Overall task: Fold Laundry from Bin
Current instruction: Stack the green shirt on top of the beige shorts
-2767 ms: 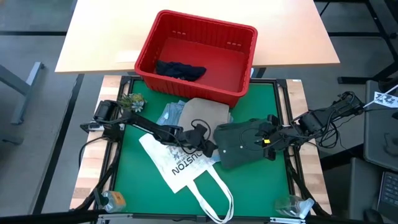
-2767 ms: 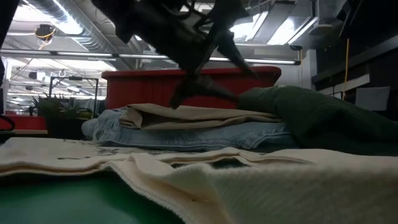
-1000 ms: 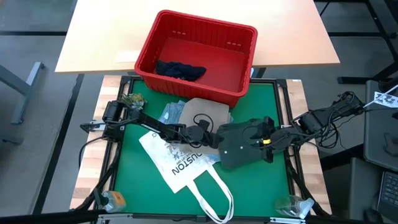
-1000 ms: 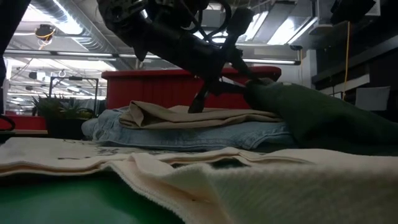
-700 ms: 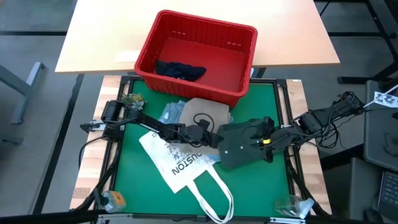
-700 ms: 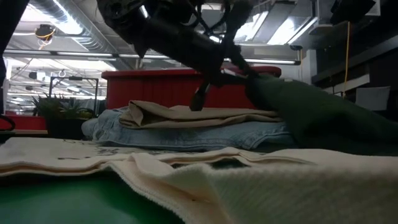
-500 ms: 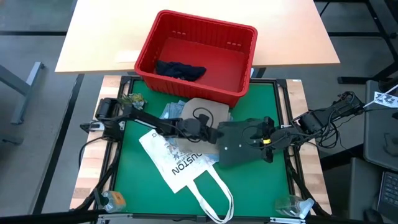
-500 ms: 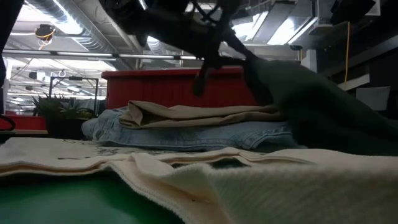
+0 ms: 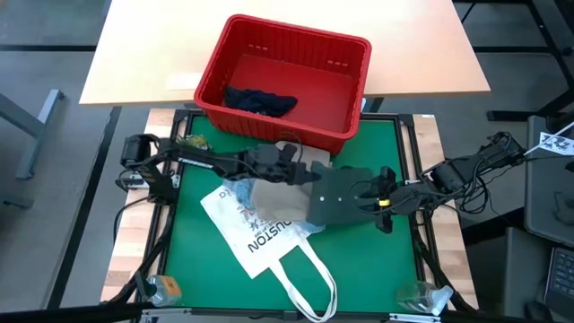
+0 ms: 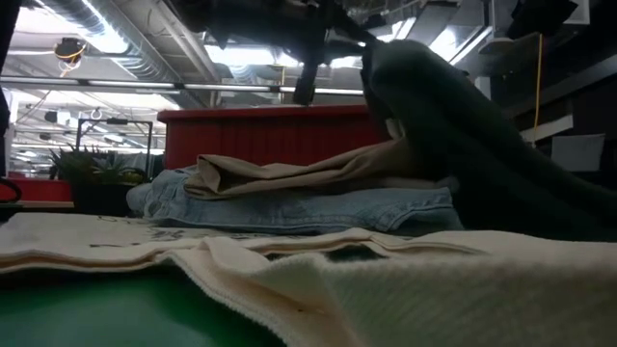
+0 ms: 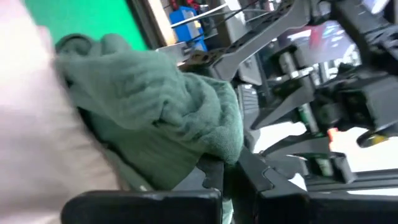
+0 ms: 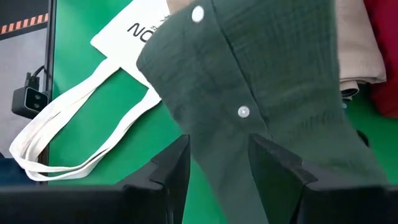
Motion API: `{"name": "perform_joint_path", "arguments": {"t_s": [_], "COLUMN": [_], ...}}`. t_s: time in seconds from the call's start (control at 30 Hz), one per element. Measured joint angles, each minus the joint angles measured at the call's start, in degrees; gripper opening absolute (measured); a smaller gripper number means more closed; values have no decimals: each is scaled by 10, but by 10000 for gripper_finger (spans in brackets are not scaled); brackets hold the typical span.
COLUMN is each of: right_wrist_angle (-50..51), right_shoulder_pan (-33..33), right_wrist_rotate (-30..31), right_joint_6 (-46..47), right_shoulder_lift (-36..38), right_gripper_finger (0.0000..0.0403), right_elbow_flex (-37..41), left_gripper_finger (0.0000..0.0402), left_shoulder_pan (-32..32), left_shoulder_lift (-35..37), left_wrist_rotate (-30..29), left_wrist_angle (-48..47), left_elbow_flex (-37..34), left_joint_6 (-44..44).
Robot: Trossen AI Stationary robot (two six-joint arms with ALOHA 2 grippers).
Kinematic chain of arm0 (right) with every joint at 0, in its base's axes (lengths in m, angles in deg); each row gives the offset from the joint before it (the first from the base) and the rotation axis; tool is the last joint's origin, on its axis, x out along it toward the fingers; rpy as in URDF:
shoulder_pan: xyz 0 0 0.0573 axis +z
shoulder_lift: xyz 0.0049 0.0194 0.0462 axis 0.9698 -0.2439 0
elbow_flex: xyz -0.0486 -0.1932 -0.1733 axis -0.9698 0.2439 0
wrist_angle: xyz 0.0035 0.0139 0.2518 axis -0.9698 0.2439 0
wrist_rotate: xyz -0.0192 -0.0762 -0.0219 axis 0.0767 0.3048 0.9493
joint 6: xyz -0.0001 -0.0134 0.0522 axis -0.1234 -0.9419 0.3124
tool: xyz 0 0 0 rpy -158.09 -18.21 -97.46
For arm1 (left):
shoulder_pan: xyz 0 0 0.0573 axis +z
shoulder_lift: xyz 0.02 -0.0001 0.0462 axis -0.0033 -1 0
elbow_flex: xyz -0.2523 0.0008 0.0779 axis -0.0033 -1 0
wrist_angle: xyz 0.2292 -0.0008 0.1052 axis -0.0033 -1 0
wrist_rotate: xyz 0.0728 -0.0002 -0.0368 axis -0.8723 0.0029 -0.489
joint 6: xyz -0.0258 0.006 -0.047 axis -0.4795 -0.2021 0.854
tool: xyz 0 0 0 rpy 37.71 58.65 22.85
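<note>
— Shirt placement? Grippers?
— In front of the bin, lifted at one edge by the left gripper, clamped on it. The right gripper grips its other side, jaws fairly wide.

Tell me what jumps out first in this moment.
The dark olive buttoned shirt hangs lifted at mid-table, pinched at one edge by the shut left gripper while the right gripper holds its other side. Behind it, the red bin holds only the dark navy shorts.
</note>
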Motion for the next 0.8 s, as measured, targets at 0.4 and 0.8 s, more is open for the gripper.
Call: {"name": "perform_joint_path", "arguments": {"t_s": [0.4, 0.8], "right_wrist_angle": [8, 5], "right_shoulder_pan": [0, 0], "right_wrist_rotate": [19, 20], "right_joint_6": [0, 0], "right_shoulder_lift": [-34, -35], "right_gripper_finger": [163, 163], "right_elbow_flex": [0, 0], "left_gripper_finger": [2, 4], "left_shoulder_pan": [0, 0], "left_shoulder_lift": [10, 9], "left_wrist_rotate": [24, 39], "left_wrist_angle": [11, -4], "left_elbow_flex": [33, 121], "left_joint_6": [41, 44]}}
